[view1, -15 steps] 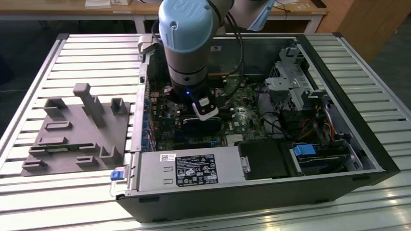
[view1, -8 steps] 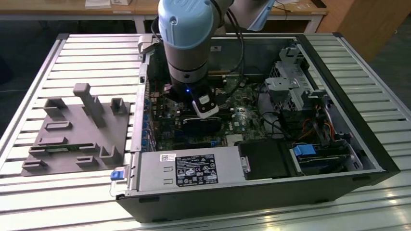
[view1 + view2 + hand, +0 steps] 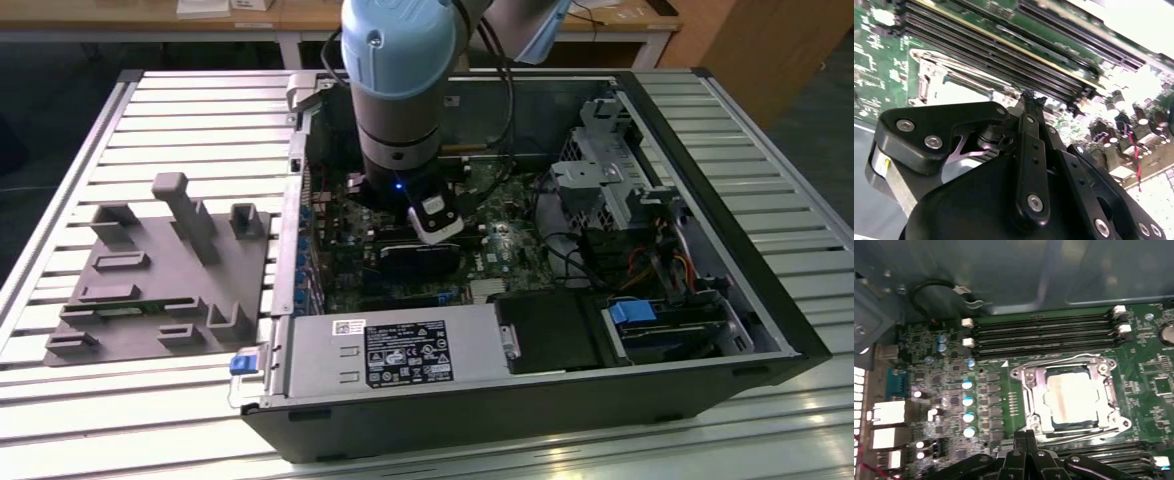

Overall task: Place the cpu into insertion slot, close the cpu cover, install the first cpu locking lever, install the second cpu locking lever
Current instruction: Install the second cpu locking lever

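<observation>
In the first wrist view the cpu (image 3: 1071, 396), a flat square with a silvery-tan top, lies in the insertion slot (image 3: 1114, 400) on the green board. The cpu cover (image 3: 1036, 401), a thin silvery frame, lies flat around it. One thin wire lever (image 3: 1064, 361) runs along the slot's far edge and another (image 3: 1089, 432) along the edge by the gripper; whether they are hooked I cannot tell. My gripper (image 3: 1026, 435) is shut and holds nothing, its tips just off a corner of the slot. The second wrist view has the shut gripper (image 3: 1029, 96) beside the slot's rim (image 3: 929, 75). In the exterior view the gripper (image 3: 435, 228) hangs over the board.
Long black memory slots (image 3: 1044, 332) flank the socket on both sides. Capacitors (image 3: 968, 400) and rear ports (image 3: 889, 415) stand close by. A power supply (image 3: 387, 350), drive cage (image 3: 601, 170) and the case walls ring the board. A grey fixture (image 3: 160, 270) sits on the table.
</observation>
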### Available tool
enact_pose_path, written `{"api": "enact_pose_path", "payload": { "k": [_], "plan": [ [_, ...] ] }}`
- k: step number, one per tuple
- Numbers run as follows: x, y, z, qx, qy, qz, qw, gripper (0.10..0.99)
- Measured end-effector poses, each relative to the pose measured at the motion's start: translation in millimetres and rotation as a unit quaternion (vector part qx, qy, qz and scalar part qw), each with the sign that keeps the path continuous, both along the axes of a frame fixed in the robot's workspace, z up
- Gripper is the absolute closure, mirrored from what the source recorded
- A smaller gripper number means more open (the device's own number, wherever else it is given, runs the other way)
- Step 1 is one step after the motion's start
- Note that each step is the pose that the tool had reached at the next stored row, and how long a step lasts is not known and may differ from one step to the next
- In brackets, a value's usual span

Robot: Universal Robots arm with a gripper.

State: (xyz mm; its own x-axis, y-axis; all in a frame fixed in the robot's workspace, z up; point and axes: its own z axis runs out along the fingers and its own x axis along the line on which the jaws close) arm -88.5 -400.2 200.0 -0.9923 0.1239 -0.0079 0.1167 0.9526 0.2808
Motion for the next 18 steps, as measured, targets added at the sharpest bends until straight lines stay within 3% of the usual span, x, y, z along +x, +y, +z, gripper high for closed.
{"api": "enact_pose_path", "payload": {
  "k": [7,13,18],
  "plan": [
    [13.3,0.1,0.0,-0.0011,0.0019,0.0,1.0,0.98],
    [14.0,3.2,0.5,-0.0138,0.002,0.0,0.9999,0.98],
    [14.7,3.8,1.4,-0.0172,0.0021,0.0,0.9998,0.98]
  ]
}}
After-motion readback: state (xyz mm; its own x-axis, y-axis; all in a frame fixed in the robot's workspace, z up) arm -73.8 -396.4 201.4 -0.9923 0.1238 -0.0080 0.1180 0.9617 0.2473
